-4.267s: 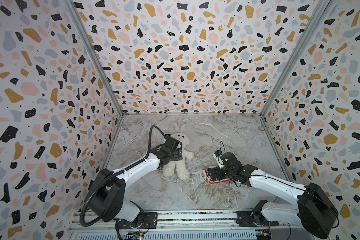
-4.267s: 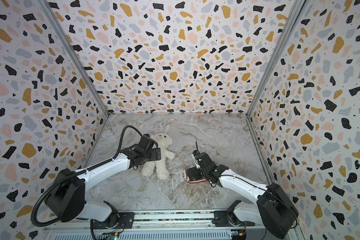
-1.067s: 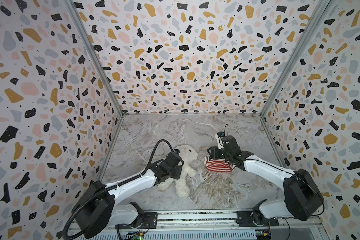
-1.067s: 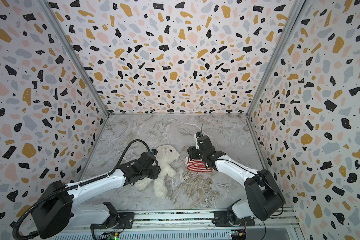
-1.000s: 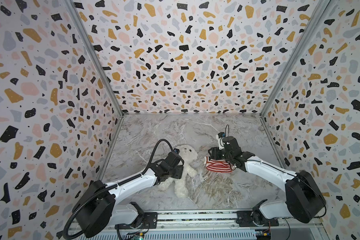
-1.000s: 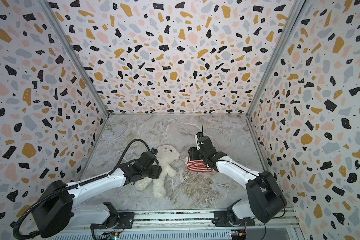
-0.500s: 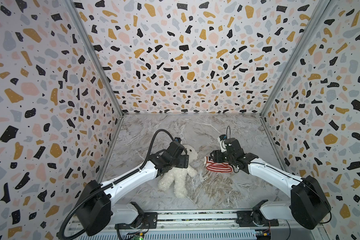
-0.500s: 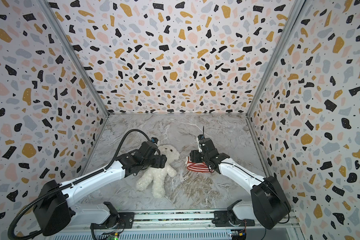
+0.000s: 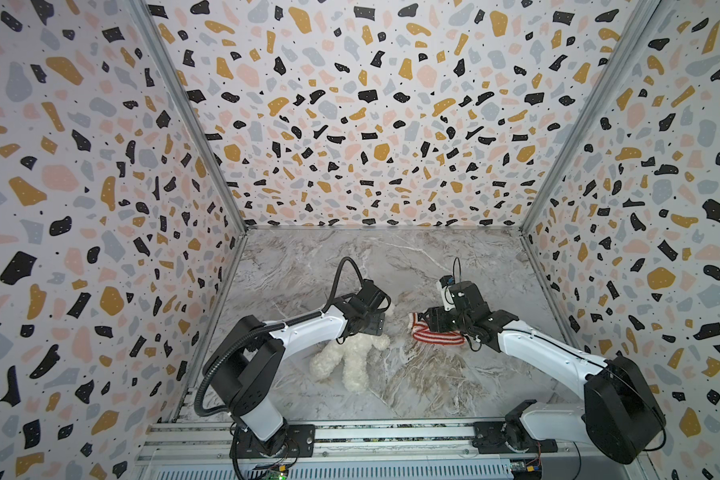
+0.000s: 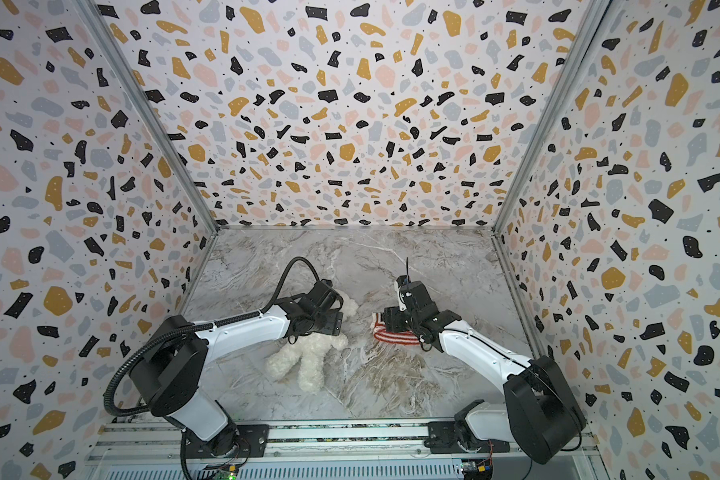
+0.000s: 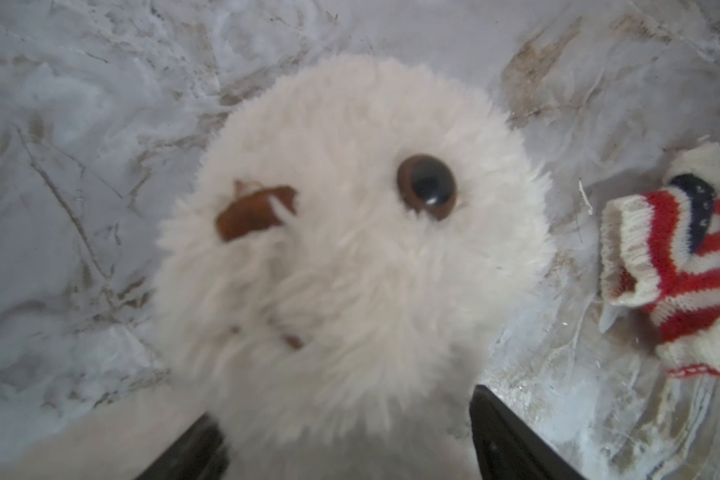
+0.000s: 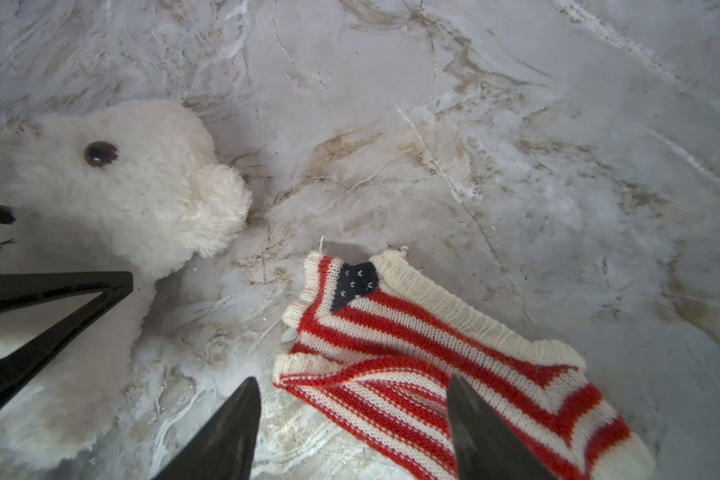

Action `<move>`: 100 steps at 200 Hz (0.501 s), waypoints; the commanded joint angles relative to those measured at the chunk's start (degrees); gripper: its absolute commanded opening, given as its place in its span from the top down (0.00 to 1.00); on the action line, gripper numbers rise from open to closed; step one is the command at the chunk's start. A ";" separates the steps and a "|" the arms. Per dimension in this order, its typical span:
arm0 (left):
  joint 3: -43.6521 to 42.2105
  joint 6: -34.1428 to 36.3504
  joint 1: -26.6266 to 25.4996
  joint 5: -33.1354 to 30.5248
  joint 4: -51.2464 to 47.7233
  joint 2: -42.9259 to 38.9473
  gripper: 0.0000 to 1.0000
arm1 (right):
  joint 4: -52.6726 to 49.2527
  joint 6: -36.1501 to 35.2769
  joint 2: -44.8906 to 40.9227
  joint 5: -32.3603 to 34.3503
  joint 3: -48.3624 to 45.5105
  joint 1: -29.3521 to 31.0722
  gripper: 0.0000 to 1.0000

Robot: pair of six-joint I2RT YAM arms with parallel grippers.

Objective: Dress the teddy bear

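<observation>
Your left gripper's (image 9: 371,327) jaws straddle the teddy bear's (image 9: 350,358) neck, hold unclear, seemingly steadying it; your right gripper's (image 12: 352,390) jaws gape empty over the striped knit top (image 12: 433,332) at centre.

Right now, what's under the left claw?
The head of the teddy bear. In both top views the left claw hides it; only an ear, an arm, torso and legs show. The left wrist view shows its face, one eye and nose, between the fingers. Fur hides whether they pinch.

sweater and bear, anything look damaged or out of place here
Nothing looks broken. The striped sweater lies rumpled and folded on the marble table, not flat, with a loose thread at one edge. The teddy bear lies beside it, apart and bare; its brown nose looks uneven.
</observation>
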 commanded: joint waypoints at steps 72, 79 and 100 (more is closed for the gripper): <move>-3.82 0.27 -0.34 -0.24 4.47 -1.53 0.66 | -4.78 -8.21 3.70 -5.38 2.20 0.21 0.28; -4.18 0.18 -0.35 -0.60 4.57 -2.13 0.69 | -4.53 -8.75 4.14 -6.64 2.34 0.22 0.29; -5.43 -0.10 -0.35 -1.05 5.58 -4.50 0.79 | -4.78 -9.73 5.74 -7.20 3.32 0.28 0.30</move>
